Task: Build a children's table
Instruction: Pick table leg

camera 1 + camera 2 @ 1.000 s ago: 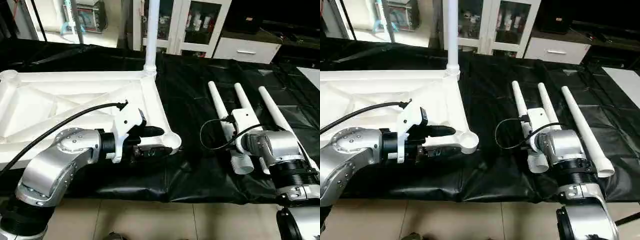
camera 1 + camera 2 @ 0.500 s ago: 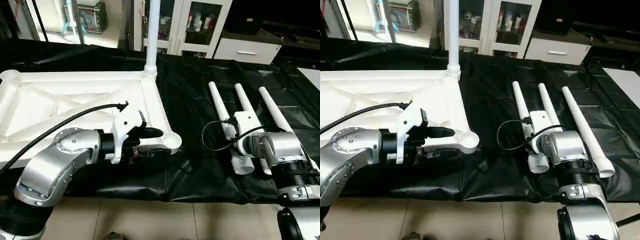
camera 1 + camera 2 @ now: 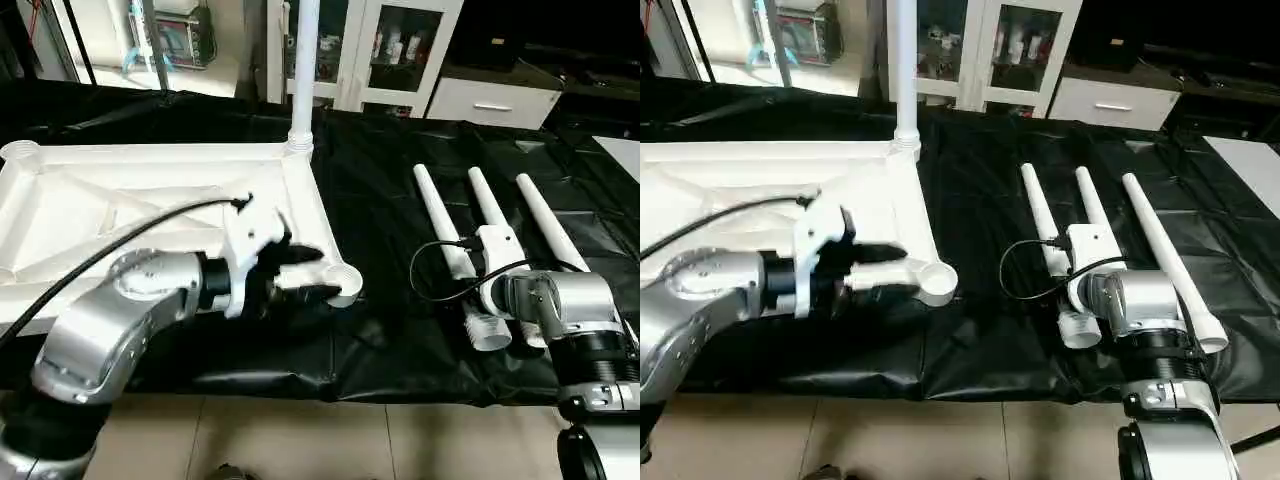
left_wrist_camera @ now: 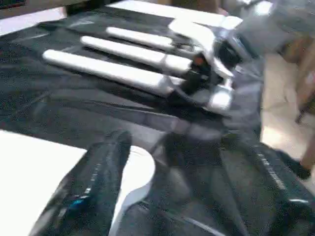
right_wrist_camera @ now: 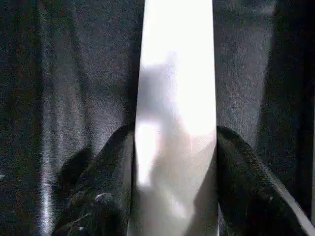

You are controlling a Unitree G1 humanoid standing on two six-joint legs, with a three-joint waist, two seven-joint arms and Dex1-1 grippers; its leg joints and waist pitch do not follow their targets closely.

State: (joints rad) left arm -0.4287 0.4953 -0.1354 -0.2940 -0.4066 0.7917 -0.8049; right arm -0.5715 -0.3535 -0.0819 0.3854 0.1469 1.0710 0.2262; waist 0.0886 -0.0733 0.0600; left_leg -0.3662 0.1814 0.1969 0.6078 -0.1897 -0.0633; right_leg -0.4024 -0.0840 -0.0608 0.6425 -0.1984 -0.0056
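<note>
r fingers pinch leftmost leg; l fingers spread astride tabletop corner socket edge.

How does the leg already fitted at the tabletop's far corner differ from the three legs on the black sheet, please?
The fitted leg stands upright in a corner socket of the tabletop; the three loose legs lie flat, side by side, on the black sheet. The fitted leg stands free of both grippers; the right gripper straddles one loose leg. All are white tapered tubes.
</note>
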